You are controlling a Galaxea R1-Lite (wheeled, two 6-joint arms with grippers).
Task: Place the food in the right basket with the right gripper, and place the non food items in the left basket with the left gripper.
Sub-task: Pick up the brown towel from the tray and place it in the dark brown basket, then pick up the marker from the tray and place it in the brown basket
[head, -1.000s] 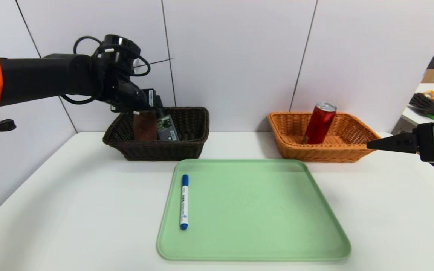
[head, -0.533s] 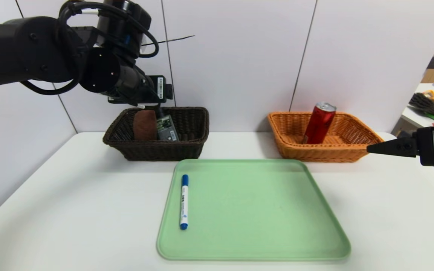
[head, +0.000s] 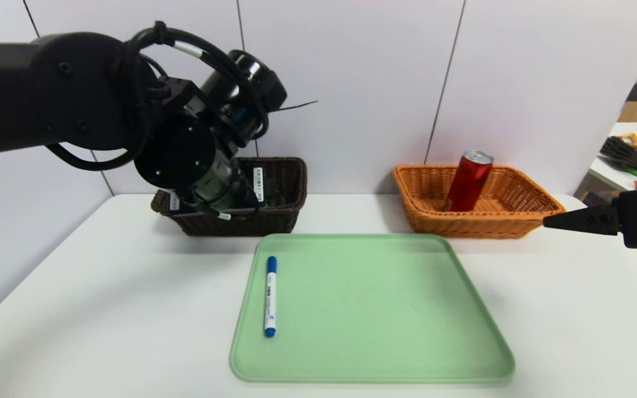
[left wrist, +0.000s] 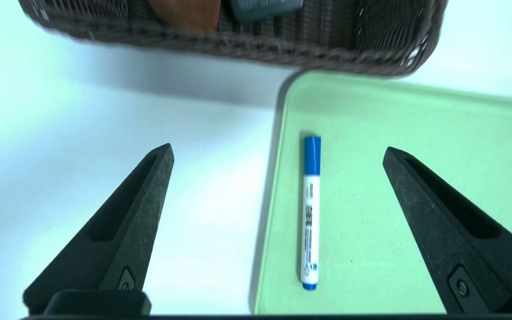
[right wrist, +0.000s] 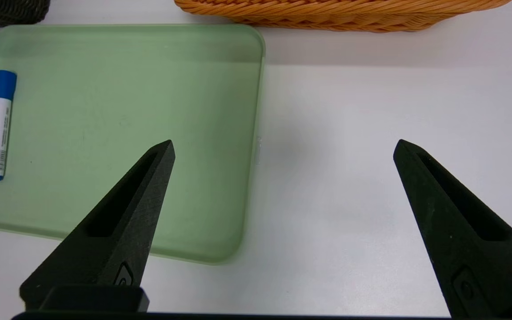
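Note:
The slim red can leans upright inside the orange right basket. A white marker with a blue cap lies on the left side of the green tray. My left gripper hangs open and empty above the marker, just in front of the dark brown left basket. The brown towel and the dark grey-green box lie in that basket; the arm hides them in the head view. My right gripper is open and empty, high over the table to the right of the orange basket.
The left arm's bulk covers most of the brown basket in the head view. A white wall runs close behind both baskets. Bare white table lies right of the tray. Clutter sits on a side table at the far right.
My left arm has come up out of the brown basket and swung forward over the tray's left edge, leaving the towel in the basket. The right gripper has drifted slightly right.

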